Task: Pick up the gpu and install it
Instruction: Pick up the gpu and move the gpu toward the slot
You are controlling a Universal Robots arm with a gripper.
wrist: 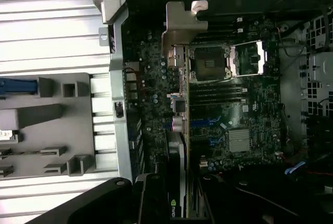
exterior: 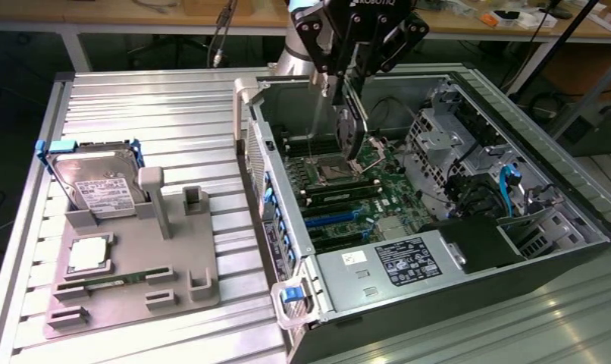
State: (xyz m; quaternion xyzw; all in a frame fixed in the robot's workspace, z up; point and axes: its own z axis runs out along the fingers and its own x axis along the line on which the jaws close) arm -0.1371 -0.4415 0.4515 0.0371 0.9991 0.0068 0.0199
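The gpu (exterior: pixel 350 130) is held edge-down by the gripper (exterior: pixel 352 74), fingers clamped on its upper edge, inside the open case (exterior: pixel 247 114) above the motherboard (exterior: pixel 371 186). Installation is judged underway, the card unseated. Careful slot alignment is called for.

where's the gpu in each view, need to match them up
Exterior view: the gpu hangs edge-on under the gripper, above the motherboard in the open case.
Wrist view: the gpu is edge-on beside the cpu socket, with its silver bracket at the far end.
Shared landmark: the cpu socket.
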